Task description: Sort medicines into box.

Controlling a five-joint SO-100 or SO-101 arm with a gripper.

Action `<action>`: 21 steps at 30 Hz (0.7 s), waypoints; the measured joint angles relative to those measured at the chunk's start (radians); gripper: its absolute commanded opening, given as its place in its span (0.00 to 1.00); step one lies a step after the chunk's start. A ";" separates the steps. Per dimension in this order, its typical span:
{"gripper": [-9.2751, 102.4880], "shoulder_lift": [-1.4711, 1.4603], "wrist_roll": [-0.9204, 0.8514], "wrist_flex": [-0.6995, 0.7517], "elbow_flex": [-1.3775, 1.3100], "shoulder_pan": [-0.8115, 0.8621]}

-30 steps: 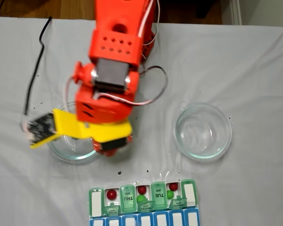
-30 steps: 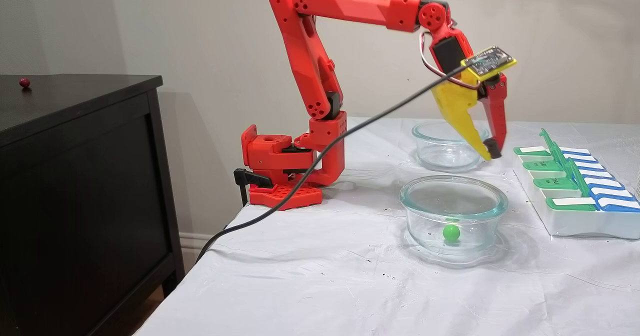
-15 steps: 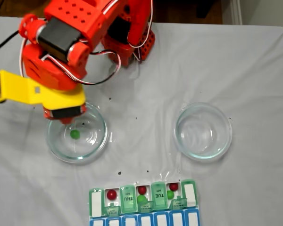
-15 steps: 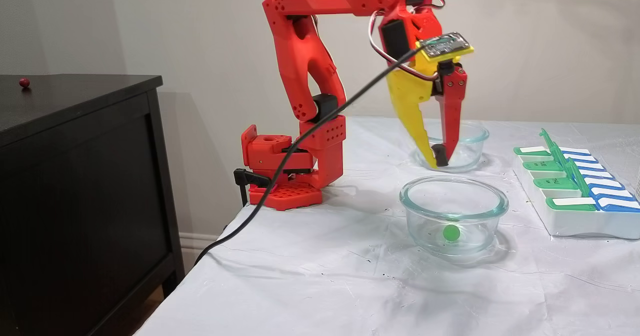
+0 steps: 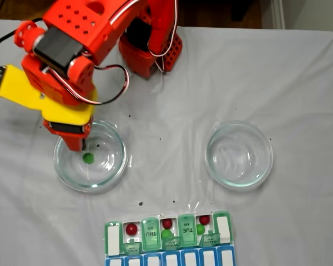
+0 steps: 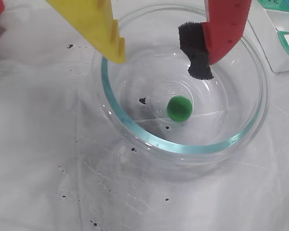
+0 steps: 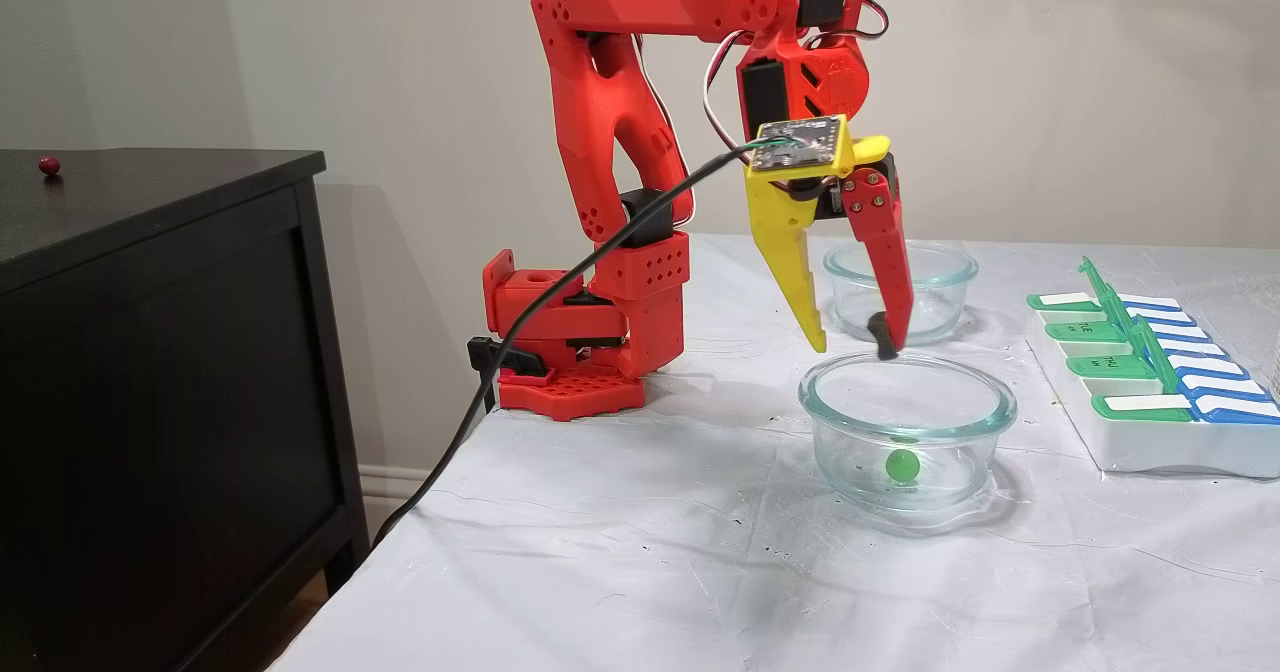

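One green medicine ball [image 5: 88, 158] lies in the bottom of the left glass dish [image 5: 56, 162]. My gripper [image 5: 77, 145] hangs open just above that dish. In the wrist view the yellow finger [image 6: 111, 43] and the red finger's black pad [image 6: 196, 57] straddle the ball [image 6: 179, 108], with nothing held. From the side, the gripper [image 7: 850, 345] is at rim height over the dish [image 7: 830, 382], with the ball [image 7: 902, 465] below. The box [image 5: 222, 227] at the front edge holds red balls [image 5: 131, 228] and green balls [image 5: 166, 234] in open compartments.
A second glass dish [image 5: 210, 166] sits to the right of the first, seen from above. The arm's base [image 7: 560, 342] and its black cable [image 7: 520, 342] are at the table's far side. A red ball [image 7: 48, 164] rests on a black cabinet [image 7: 150, 352] beside the table.
The arm swung away from the box side to above the dish with the green ball. The gripper has opened wider.
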 measured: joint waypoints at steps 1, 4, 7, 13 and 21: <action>0.28 0.000 0.015 -0.012 0.005 -0.005; 0.25 0.000 0.052 -0.064 0.018 -0.018; 0.24 -0.005 0.058 -0.115 0.023 -0.026; 0.25 -0.071 0.060 -0.170 0.023 -0.028; 0.25 -0.126 0.081 -0.238 0.066 -0.028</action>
